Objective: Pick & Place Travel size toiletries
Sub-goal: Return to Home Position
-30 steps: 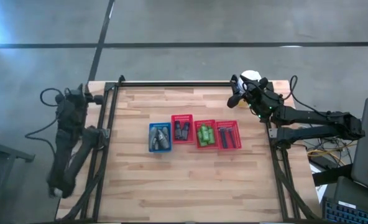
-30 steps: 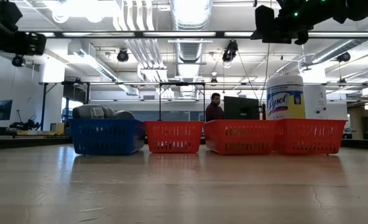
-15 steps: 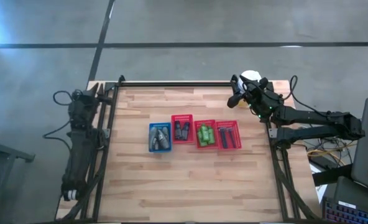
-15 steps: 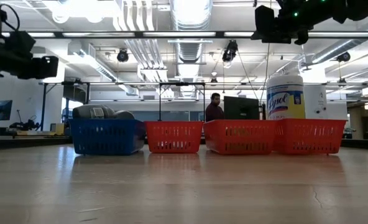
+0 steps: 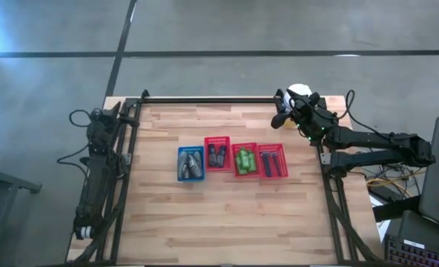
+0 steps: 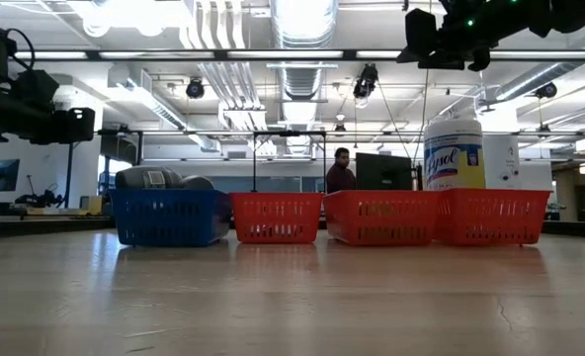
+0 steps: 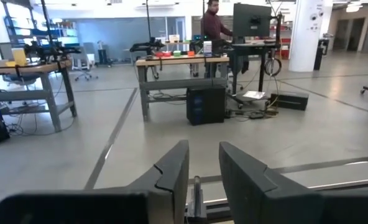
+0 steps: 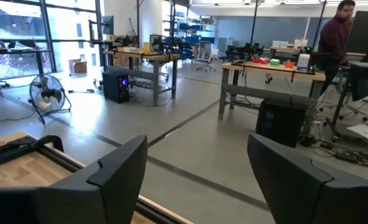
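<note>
**Both claws empty and well away from the sorted row**

At the far left of the high view, the left arm (image 5: 93,185) lies folded along the edge of the table (image 5: 205,215). The left gripper (image 7: 203,149) holds nothing, its fingers parted by only a narrow gap, and it faces out into the room.

Toward the frame's centre, four trays stand in a row running left to right. The blue tray (image 6: 169,220) holds grey bottles (image 5: 190,165). The first red tray (image 6: 276,220) holds dark packs (image 5: 217,153). The middle red tray (image 6: 381,220) holds green bottles (image 5: 244,160). The last red tray (image 6: 490,220) holds razors (image 5: 271,161). Every toiletry that shows lies inside a tray, with its long axis roughly top to bottom in the frame.

At the upper right, the right gripper (image 8: 196,146) hangs high near the jar (image 6: 454,153), its fingers spread wide and empty, also facing the room.

The row lies to the right of the left gripper and slightly lower in the frame, and to the lower left of the right gripper. The right gripper looks the nearer of the two. With nothing loose to fetch, the coming move is probably a settling to rest, with no reach over the trays.
</note>
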### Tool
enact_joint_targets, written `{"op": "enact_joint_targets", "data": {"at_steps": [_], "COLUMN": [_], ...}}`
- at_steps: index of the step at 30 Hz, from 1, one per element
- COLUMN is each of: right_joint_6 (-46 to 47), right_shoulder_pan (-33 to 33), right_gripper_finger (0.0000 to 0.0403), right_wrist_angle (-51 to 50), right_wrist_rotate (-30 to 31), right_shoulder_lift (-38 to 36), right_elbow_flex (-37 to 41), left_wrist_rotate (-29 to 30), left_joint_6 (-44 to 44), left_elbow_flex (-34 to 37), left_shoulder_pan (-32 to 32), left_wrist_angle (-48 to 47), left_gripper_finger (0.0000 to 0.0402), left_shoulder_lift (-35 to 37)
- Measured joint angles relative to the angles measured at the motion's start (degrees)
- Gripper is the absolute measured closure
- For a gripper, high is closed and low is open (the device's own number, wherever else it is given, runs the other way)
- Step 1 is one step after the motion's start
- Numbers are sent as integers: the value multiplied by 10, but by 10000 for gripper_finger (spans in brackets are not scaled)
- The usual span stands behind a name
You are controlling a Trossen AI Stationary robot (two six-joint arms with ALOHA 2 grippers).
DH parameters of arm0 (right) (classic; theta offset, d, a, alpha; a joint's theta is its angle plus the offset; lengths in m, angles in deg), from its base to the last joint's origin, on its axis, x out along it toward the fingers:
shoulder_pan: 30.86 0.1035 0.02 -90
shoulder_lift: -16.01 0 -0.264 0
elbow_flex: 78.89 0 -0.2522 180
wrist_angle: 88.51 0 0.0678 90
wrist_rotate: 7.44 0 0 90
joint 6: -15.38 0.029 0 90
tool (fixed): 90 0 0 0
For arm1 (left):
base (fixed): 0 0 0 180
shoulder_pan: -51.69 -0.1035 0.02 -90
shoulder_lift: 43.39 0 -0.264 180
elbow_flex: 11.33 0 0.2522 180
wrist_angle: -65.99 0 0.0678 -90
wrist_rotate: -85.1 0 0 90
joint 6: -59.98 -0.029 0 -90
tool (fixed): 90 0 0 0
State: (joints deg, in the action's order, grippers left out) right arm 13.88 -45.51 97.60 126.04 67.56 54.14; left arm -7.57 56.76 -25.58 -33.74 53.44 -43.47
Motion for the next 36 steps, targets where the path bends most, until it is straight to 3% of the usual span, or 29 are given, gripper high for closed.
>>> {"op": "enact_joint_targets", "data": {"at_steps": [23, 30, 33, 36], "right_joint_6": [0, 16, 83, 68], "right_shoulder_pan": [0, 1, 5, -28], "right_gripper_finger": [50, 44, 52, 61], "right_wrist_angle": [0, 23, 29, 28], "right_wrist_rotate": [0, -9, -131, -357], "right_shoulder_lift": [0, -2, -20, -50], "right_elbow_flex": [0, 0, 0, 0], "left_wrist_rotate": [0, 0, 0, 0], "left_joint_6": [2, 2, 2, 2], "left_elbow_flex": [1, 1, 1, 1], "left_shoulder_pan": [1, 1, 1, 2], "left_wrist_angle": [-2, -2, -2, -2], "left_gripper_finger": [307, 307, 307, 307], "left_shoulder_lift": [0, 0, 0, 0]}}
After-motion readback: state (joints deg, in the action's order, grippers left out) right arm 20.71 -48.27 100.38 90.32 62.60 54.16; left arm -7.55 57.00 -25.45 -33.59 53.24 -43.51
